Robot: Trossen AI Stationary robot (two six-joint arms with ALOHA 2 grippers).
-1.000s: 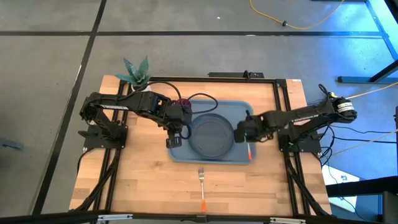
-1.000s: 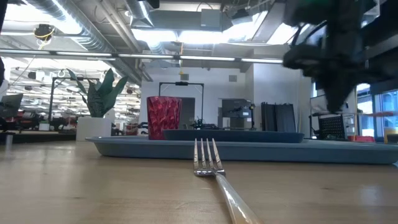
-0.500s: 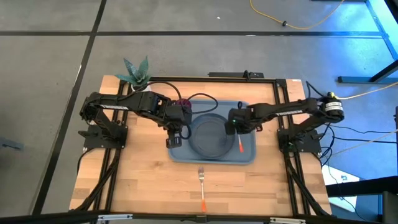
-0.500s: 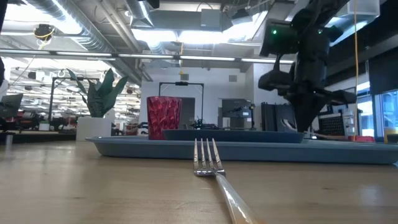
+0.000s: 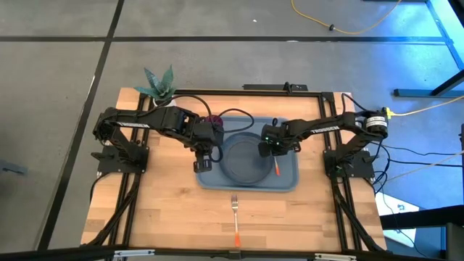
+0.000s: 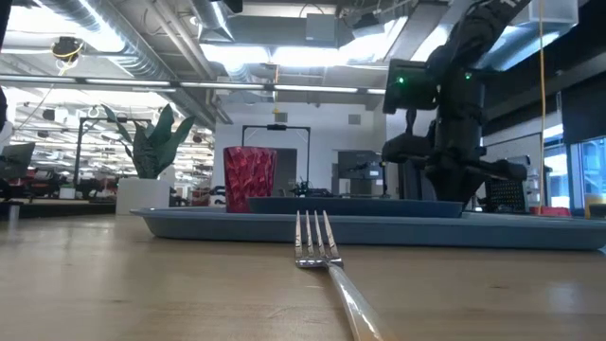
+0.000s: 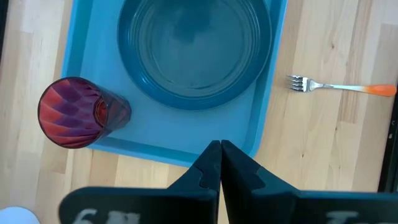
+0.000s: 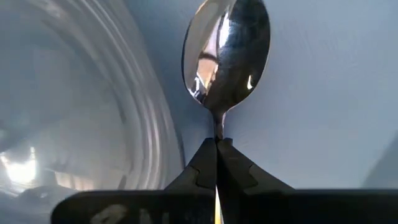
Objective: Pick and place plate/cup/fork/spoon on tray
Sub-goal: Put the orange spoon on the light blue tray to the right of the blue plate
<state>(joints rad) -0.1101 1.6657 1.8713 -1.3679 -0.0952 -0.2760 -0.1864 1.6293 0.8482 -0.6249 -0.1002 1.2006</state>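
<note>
The light-blue tray lies mid-table with the slate-blue plate in it and the dark-red cup upright at its far left corner. The fork lies flat on the wood near the front edge. My right gripper is low over the tray, just right of the plate, shut on the spoon. The spoon's orange handle sticks out toward the near edge. My left gripper is shut and empty over the tray's left rim. My right gripper pinches the spoon's thin neck just behind the oval bowl, between its two fingertips. The fingers come from above, slanting in from the table's right. The bowl points ahead of the fingers over the tray floor beside the plate's rim; I cannot tell whether it touches the tray.
A white pot with a green plant stands at the table's far left corner. Black rails run along the table's sides. Bare wood lies around the fork in front of the tray.
My right gripper has carried the spoon from over the tray's right rim toward the table's left, up to the plate's right side, and has come down toward the tray. The spoon has stayed in the shut fingers.
</note>
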